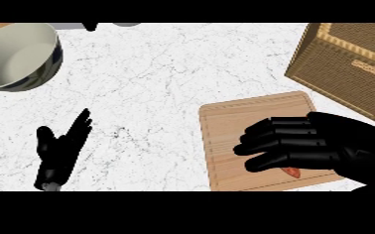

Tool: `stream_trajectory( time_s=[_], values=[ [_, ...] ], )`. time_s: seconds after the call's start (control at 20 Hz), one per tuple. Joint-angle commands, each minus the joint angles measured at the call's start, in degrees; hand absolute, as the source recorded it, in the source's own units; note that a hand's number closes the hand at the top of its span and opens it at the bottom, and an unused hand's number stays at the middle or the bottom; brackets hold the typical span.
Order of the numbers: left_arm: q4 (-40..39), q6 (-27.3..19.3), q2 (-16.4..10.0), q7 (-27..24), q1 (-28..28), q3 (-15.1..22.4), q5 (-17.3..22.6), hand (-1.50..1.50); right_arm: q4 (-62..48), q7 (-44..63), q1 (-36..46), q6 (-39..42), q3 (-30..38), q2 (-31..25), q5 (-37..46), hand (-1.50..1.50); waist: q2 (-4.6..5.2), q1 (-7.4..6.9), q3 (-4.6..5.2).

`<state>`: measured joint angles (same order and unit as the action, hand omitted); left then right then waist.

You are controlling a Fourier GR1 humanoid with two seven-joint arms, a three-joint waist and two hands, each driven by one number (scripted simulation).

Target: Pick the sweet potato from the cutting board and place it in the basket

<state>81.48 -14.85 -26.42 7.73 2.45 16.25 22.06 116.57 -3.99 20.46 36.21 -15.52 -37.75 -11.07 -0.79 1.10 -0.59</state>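
Right hand (315, 144): lower right, over the board, fingers stretched out over the sweet potato (291, 172). Sweet potato: mostly hidden under the hand, only an orange-red tip showing below the fingers, near the board's lower edge; whether it is lifted or lying on the wood cannot be told. Board (227, 144): pale wood, flat on the table (161, 79). Basket (337, 64): woven, top right, just beyond the board's far corner; what lies inside is cut off by the edge. Left hand (60, 151): lower left, open, fingers straight, resting. Bowl (26, 54): top left, well apart. Progress: carry to the basket and release not yet done; whether grasp and lift are done cannot be told.
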Motion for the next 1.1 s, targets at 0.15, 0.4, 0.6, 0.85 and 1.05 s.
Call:
stream_trajectory(
  time_s=[0.15,0.4,0.6,0.85,1.05],
  values=[
    [-1.3,-0.82,1.42,2.65,3.14,2.02,-0.86,0.0,-4.59,-1.05,12.07,10.31,13.59,-13.89,-1.78,-1.5,0.81,-1.65,0.63],
    [-3.61,2.44,0.3,0.53,3.55,0.88,-0.43,0.0,-9.91,-5.33,16.47,22.13,13.37,-21.58,0.64,-1.5,1.07,-2.28,0.66],
    [-3.54,2.85,-0.37,4.21,-0.13,0.34,-0.12,0.0,-11.29,-8.94,19.28,28.96,12.16,-27.22,3.32,-1.5,1.36,-2.33,0.58],
    [-2.51,0.83,2.31,3.07,1.12,2.34,-2.25,0.0,-14.12,-11.29,23.19,27.94,8.7,-27.95,7.45,-1.5,1.57,-3.74,0.56],
    [-2.72,3.19,-0.07,4.5,1.04,0.22,-0.7,0.0,-13.63,-13.97,21.0,25.49,6.19,-27.1,10.14,-1.5,1.5,-3.31,0.51]
  ],
)
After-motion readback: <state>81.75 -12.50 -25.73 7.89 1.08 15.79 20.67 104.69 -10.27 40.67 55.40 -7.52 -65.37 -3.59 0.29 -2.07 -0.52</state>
